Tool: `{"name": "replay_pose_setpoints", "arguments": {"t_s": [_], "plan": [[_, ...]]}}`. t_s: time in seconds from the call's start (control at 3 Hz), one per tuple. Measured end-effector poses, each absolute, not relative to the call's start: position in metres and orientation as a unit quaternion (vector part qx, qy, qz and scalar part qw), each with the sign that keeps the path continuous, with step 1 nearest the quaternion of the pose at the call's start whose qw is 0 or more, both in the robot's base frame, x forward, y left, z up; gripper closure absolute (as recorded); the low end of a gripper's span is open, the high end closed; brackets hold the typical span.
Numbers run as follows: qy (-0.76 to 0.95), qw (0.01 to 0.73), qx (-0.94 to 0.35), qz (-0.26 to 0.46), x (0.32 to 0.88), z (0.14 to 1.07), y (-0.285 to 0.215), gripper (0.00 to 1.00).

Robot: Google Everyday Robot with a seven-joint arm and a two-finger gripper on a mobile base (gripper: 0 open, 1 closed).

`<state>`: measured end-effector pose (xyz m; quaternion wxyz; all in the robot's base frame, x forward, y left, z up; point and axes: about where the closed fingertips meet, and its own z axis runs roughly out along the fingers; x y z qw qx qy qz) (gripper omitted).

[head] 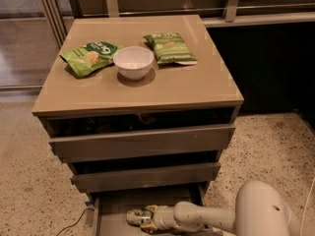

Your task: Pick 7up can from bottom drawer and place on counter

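Note:
The bottom drawer [114, 204] is pulled open at the base of the cabinet, showing a flat grey floor. The 7up can [136, 217] lies on its side in the drawer, silver and green. My gripper [147, 219] reaches in from the right along the drawer floor and sits right at the can's right end, its fingers around that end. The arm's white forearm and large round joint fill the lower right corner. The counter [172, 87] is the glossy taupe top above all three drawers.
On the counter stand a white bowl [133, 62] and two green snack bags [90, 57] [169, 47]. The two upper drawers [142, 140] are slightly ajar. Speckled floor surrounds the cabinet, and a cable [74, 222] lies at its lower left.

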<state>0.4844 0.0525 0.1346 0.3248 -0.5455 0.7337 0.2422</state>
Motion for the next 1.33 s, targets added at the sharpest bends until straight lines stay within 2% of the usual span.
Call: {"name": "replay_pose_setpoints", "arguments": {"t_s": [0.33,0.67,1.33], "plan": [[0.734,0.324,-0.545,0.242,0.484,0.134,0.052,0.71],[0.734,0.326,-0.542,0.248,0.484,0.135,0.050,1.00],[0.727,0.340,-0.546,0.243,0.486,0.156,0.041,1.00]]}}
